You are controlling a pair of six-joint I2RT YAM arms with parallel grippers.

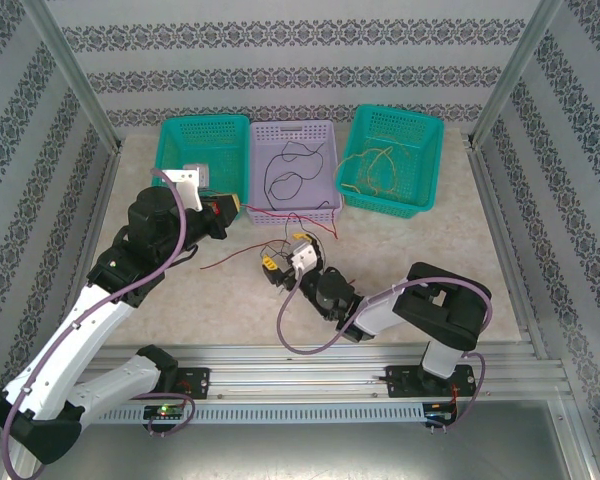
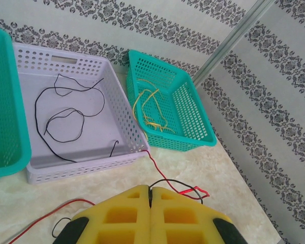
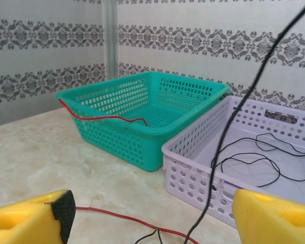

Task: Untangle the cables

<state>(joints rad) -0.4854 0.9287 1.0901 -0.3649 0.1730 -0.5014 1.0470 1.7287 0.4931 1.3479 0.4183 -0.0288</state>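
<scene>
Right gripper point(image 3: 152, 211) spread wide, low over table; taut black cable point(image 3: 242, 101) runs between its pads, untouched. Left gripper point(image 2: 150, 198) pressed together, apparently pinching black cable at seam. Red cable point(image 3: 117, 217) lies on table just below. Best next: close on black alone, draw apart slowly, clear of lavender basket point(image 3: 193, 152).

No text, label, brand, number or sign can be read anywhere.

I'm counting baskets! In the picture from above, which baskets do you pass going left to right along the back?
Left green basket → purple basket with black cables → right green basket with yellow cables.
</scene>
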